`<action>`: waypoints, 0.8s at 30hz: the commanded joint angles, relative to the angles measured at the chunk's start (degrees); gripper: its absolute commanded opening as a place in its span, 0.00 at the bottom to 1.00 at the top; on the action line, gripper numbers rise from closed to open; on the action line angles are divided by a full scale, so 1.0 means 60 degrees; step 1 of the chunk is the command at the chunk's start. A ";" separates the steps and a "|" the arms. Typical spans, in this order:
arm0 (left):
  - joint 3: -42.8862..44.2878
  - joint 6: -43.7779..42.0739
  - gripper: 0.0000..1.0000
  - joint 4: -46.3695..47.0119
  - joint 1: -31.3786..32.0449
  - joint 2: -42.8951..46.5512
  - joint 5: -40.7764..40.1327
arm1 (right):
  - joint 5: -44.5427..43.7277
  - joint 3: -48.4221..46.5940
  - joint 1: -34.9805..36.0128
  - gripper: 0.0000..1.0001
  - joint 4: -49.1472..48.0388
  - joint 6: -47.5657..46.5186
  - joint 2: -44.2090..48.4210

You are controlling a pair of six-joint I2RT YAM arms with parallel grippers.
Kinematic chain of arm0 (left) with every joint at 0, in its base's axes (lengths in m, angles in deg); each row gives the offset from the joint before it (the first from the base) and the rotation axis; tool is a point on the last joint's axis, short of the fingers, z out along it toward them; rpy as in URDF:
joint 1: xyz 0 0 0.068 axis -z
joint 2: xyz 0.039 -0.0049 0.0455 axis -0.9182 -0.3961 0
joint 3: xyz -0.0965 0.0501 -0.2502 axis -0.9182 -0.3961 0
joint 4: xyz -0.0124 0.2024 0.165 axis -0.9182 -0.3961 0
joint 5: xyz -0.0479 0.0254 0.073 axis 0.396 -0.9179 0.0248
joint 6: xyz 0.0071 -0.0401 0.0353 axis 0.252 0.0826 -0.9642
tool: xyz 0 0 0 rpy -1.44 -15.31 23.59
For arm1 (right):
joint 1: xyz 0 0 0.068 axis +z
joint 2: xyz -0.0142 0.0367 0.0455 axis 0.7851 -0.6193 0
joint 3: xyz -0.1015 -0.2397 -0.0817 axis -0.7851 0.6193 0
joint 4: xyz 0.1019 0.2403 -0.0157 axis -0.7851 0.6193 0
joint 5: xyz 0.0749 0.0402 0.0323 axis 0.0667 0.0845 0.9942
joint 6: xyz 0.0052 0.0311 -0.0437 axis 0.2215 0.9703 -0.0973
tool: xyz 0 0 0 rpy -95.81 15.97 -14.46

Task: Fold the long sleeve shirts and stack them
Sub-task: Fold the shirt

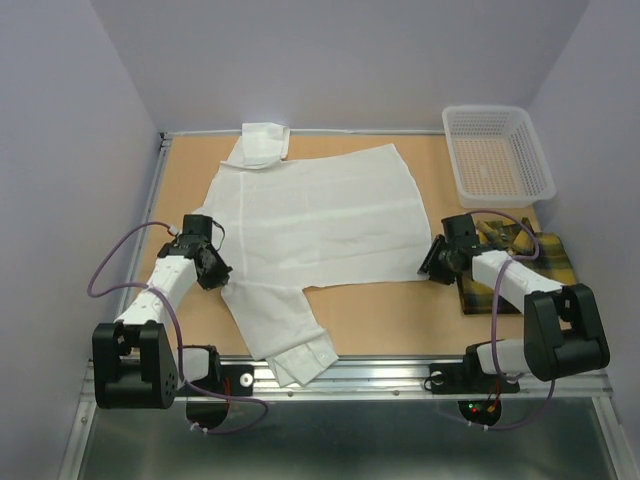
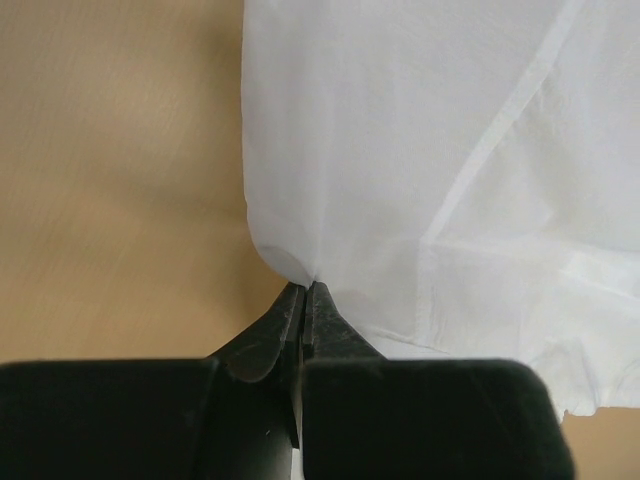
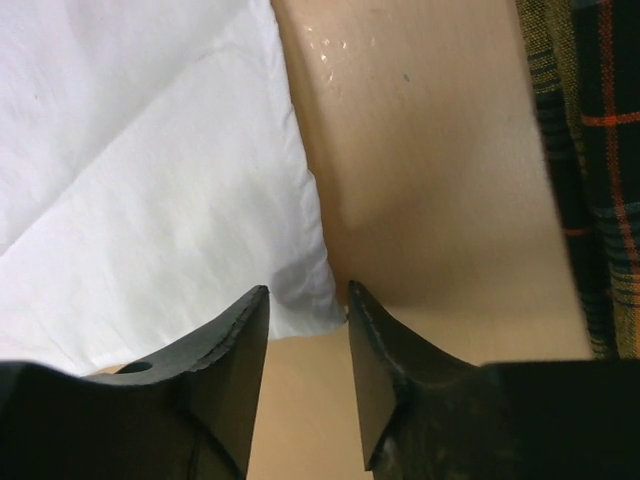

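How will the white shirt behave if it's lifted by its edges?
Probably floppy: the white shirt lies flat with soft creases, so it should sag between grips. Likely thin and light; the left gripper pinches just a small pucker, which may slip.

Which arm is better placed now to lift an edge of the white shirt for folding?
Left. The left fingers are shut on the white shirt at its side edge; the right fingers stand open at its corner, not yet gripping.
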 commanded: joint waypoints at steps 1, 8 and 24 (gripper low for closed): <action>0.0191 -0.0054 0.02 -0.0139 0.0033 0.0373 0.0069 | 0.0020 0.0373 0.0179 0.39 -0.0258 0.0157 -0.0271; 0.0205 0.0004 0.02 -0.0197 0.0004 0.0520 0.0012 | 0.0005 0.0227 0.0179 0.02 -0.0098 0.0040 0.0211; 0.1069 -0.0742 0.00 -0.0007 -0.0978 -0.0035 0.0536 | -0.0259 -0.3039 0.0179 0.01 0.1060 -0.0750 -0.0312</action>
